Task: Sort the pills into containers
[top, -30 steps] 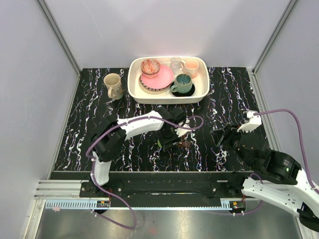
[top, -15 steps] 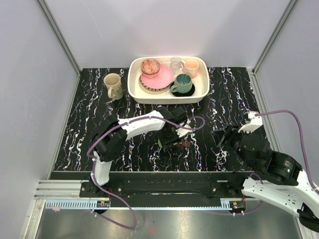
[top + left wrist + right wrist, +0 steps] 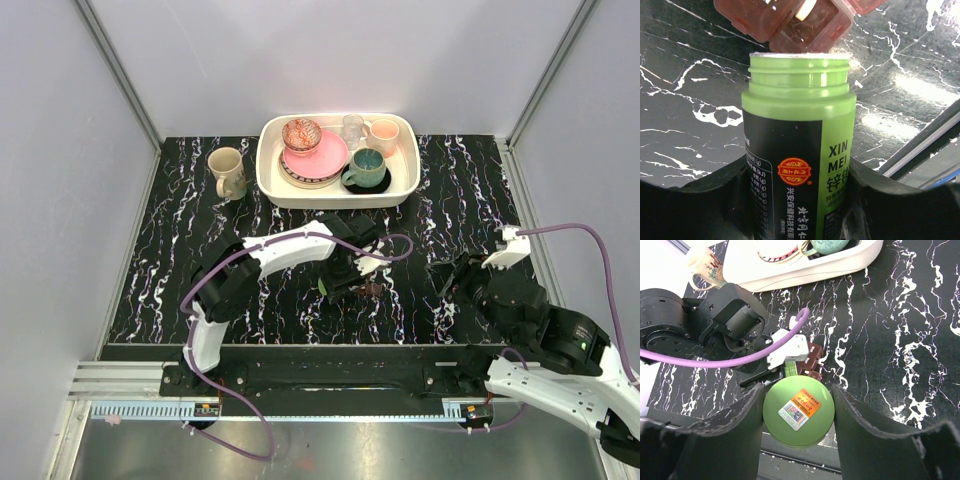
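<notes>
So the left gripper (image 3: 800, 192) is clamped around the lower body of a green bottle (image 3: 799, 125), one finger on each side of the label. The bottle has no cap on, and its open mouth points right at the pill case (image 3: 790, 22). That's the little reddish-brown case with a row of compartments, flaps open, sitting on the black marbled table (image 3: 685, 105) roughly mid-table in the overhead view. From the wrist view the bottle's rim overlaps the near edge of the case, but I can't tell if they actually touch. There's one pale pill (image 3: 805, 8) lying in one compartment. The right gripper (image 3: 797, 395) is off to the right, well apart from the case, with its fingers snug on a round green cap (image 3: 798, 412) that has an orange sticker. Further back are the white tray (image 3: 270, 178) of crockery and, just left of it, a beige mug (image 3: 227, 172).
</notes>
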`<action>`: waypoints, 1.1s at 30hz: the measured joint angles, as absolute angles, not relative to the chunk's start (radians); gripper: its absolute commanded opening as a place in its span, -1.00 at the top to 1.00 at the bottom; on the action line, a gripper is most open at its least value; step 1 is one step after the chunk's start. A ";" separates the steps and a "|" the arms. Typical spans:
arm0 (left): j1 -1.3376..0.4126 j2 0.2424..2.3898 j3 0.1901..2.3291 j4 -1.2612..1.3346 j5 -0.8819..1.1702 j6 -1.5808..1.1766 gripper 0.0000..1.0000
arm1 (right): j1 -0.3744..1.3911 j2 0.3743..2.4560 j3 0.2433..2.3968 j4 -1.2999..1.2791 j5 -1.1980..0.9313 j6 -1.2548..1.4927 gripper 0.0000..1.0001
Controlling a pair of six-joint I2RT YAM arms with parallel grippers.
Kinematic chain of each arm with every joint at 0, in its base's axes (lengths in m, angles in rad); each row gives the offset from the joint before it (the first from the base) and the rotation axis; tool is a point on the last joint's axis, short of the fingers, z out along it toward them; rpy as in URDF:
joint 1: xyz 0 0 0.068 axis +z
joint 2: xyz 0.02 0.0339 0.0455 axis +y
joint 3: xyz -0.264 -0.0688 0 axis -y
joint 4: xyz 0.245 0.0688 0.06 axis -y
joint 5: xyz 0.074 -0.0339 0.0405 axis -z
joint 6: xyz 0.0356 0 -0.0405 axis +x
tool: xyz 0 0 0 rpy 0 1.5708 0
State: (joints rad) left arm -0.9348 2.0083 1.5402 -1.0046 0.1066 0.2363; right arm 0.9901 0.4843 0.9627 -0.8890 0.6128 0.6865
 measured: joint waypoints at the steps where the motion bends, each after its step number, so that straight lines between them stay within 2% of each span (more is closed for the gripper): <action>1: -0.935 2.013 1.546 -1.007 0.104 0.236 1.00 | 0.990 0.483 0.963 -0.889 0.613 0.687 1.00; 33: -0.945 2.049 1.604 -1.081 0.097 0.240 1.00 | 0.990 0.383 0.954 -0.926 0.650 0.735 1.00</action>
